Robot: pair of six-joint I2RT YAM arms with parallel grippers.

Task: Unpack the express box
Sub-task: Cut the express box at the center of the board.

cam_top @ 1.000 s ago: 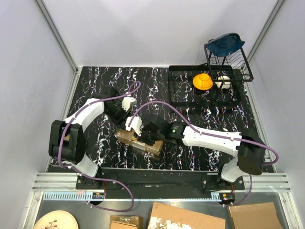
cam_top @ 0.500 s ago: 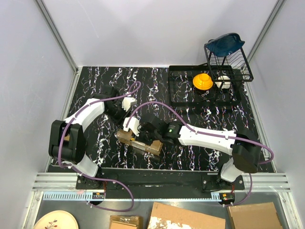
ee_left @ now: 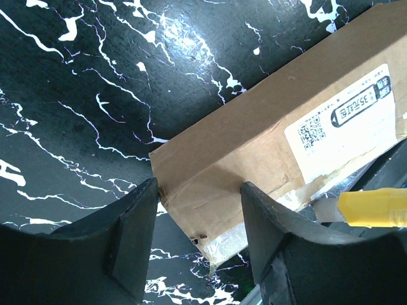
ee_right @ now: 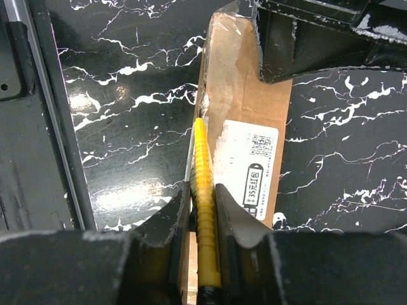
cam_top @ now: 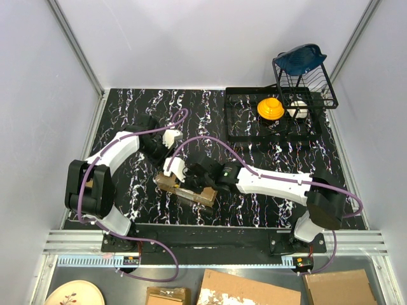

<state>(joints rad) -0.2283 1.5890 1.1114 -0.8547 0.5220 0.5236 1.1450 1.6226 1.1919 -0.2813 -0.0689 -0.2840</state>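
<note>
Holding the box (cam_top: pixel 186 189) with a knife (ee_right: pixel 202 152) against it.
Lies flat on the black marbled table (cam_top: pixel 127 108), toward the table's near edge and left of its middle, white label (ee_right: pixel 251 165) up. Clamps the end nearer the table's left side in the left gripper (ee_left: pixel 198 210); pinches the yellow handle tight in the right gripper (ee_right: pixel 202 197), tip along the taped edge facing the table's near side.

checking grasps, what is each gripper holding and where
The right gripper holds the utility knife by its yellow handle; the left gripper clamps the express box across its end.
</note>
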